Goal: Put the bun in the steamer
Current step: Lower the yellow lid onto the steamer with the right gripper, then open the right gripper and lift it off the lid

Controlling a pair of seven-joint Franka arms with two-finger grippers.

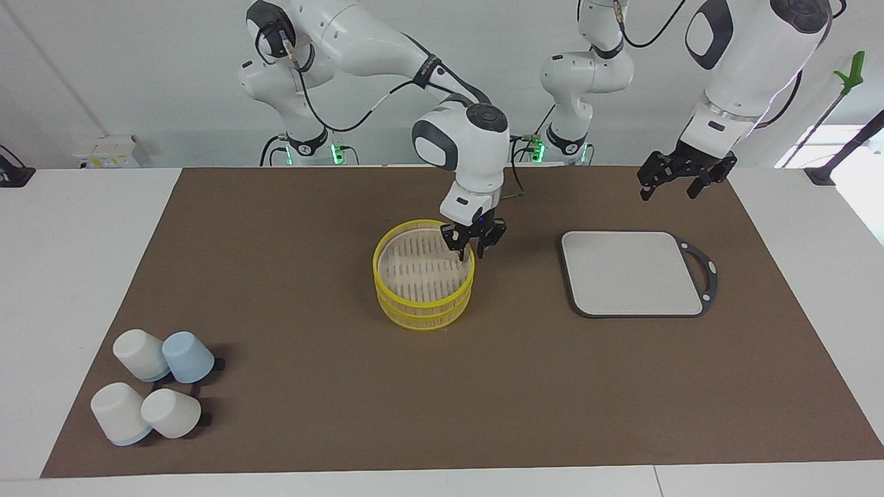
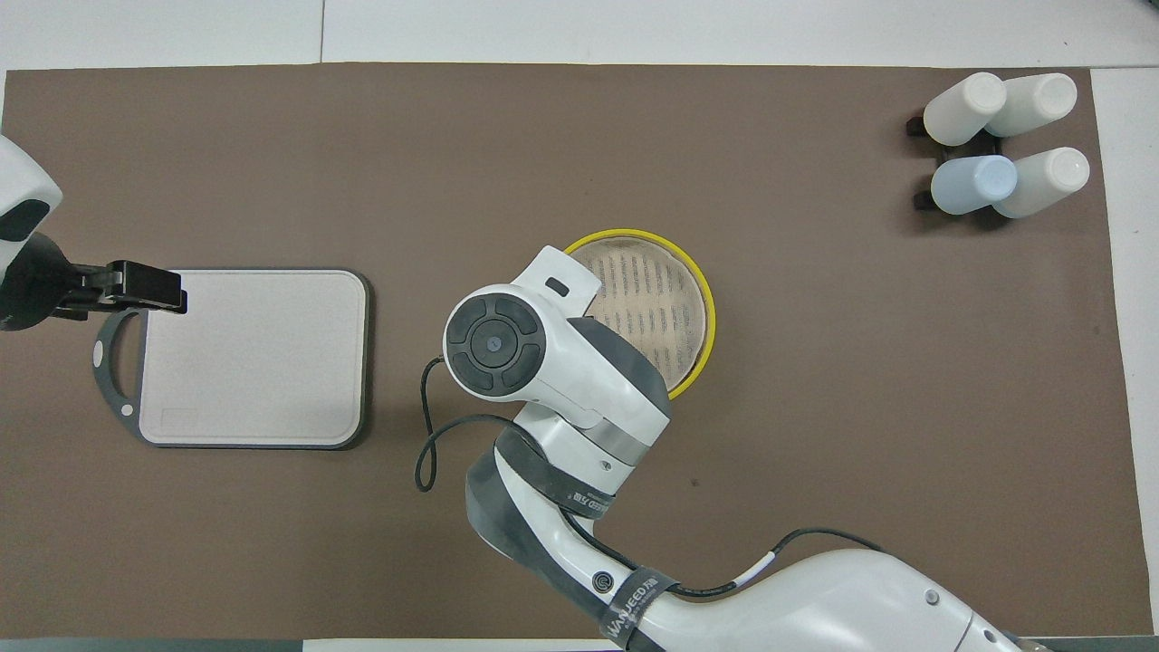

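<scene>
The steamer (image 1: 387, 295), a yellow-rimmed bamboo basket with a slatted tan floor, stands mid-mat; the overhead view shows its rim (image 2: 707, 303) too. My right gripper (image 1: 472, 250) hangs at the rim on the side toward the left arm's end, fingers apart astride the rim, holding nothing. In the overhead view the right arm's wrist hides that gripper. My left gripper (image 1: 679, 183) waits open in the air over the mat beside the cutting board's handle end; it also shows in the overhead view (image 2: 167, 292). The bun is out of view.
A grey cutting board (image 1: 632, 273) (image 2: 253, 358) with a dark handle lies toward the left arm's end. Several upturned white and pale blue cups (image 1: 155, 390) (image 2: 996, 145) cluster at the mat's corner farthest from the robots, toward the right arm's end.
</scene>
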